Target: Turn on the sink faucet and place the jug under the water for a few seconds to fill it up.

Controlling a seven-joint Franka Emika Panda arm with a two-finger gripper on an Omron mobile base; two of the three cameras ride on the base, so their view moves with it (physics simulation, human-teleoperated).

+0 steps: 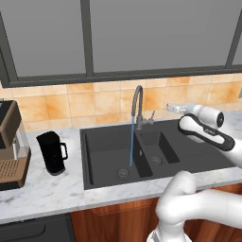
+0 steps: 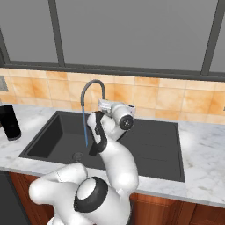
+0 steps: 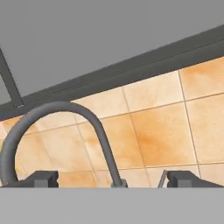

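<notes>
The water [image 1: 132,144] runs in a thin blue line from the spout of the sink faucet [image 1: 137,101] down to the left drain of the sink [image 1: 106,144], at the centre of the left base view. The gripper [image 1: 171,108] hangs right of centre in that view, near the faucet's small side lever. In the hand view its 2 fingertips [image 3: 43,178] stand wide apart at the bottom edge, the gooseneck arch [image 3: 57,109] rising between them, and nothing is held.

The jug [image 1: 52,152] stands upright on the marble counter [image 1: 56,189] at the middle left of the left base view, between the sink and the coffee machine [image 1: 12,146], well apart from the gripper.

The jug looks rigid and glossy, so probably slippery on its round body (and it will grow heavier as it fills). Its loop handle [image 1: 64,151] faces the sink and seems the surer hold, pinched across the loop. A grasp on the rim wall would be my second choice. It should be kept upright under the stream.
</notes>
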